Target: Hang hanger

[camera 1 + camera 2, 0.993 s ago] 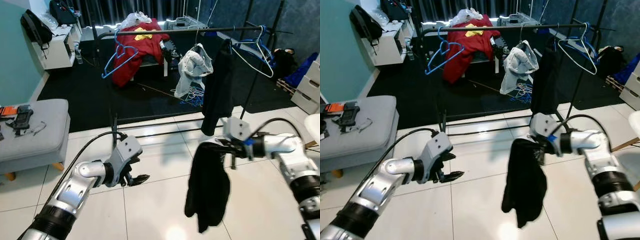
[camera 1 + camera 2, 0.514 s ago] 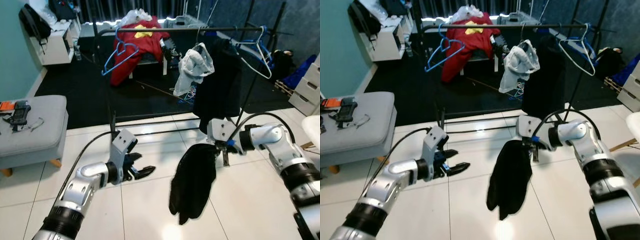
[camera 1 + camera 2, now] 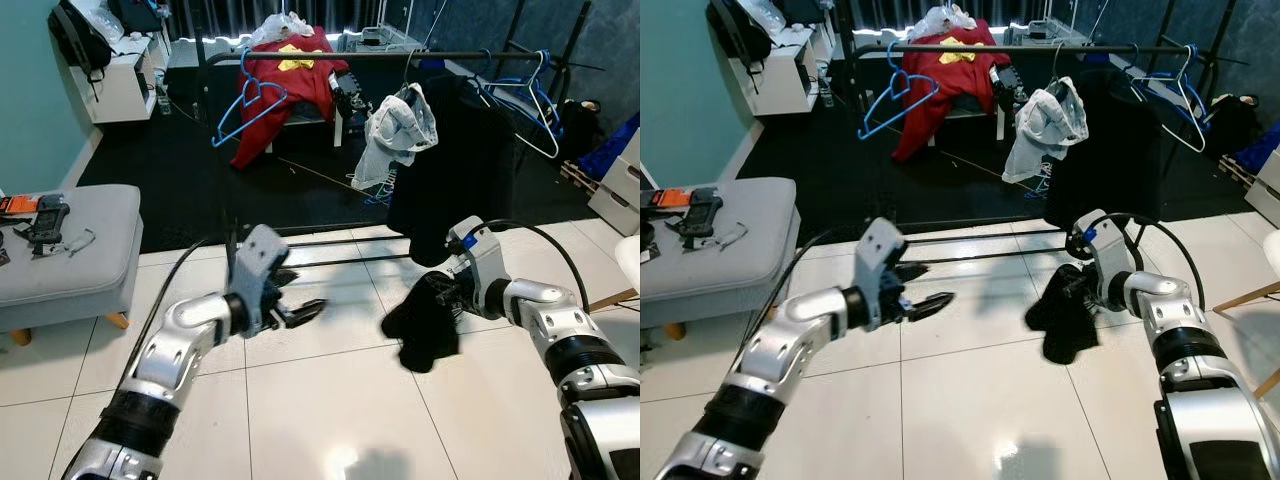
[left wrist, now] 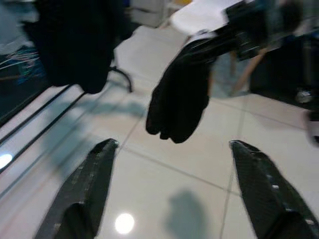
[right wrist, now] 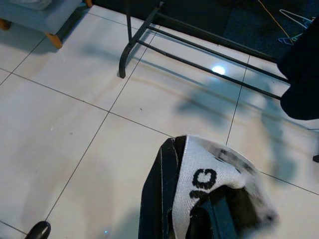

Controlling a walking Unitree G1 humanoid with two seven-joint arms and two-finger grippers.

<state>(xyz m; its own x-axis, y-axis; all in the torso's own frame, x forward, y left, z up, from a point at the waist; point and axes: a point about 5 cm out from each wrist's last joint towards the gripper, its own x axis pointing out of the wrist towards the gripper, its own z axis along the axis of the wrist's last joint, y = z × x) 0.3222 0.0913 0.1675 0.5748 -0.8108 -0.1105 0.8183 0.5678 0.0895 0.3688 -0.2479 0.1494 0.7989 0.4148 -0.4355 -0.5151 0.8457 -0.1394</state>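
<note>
Right hand (image 3: 455, 295), pinching the limp black garment (image 3: 425, 322), is dropping lower versus a second ago, left hand (image 3: 300, 314) spreading empty beside it — hang not progressing.

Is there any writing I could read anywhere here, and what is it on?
"OG" or "DC", partly folded: black letters on the white band of the black garment held in the right gripper.
Yellow print on the red garment: too small to read.
</note>
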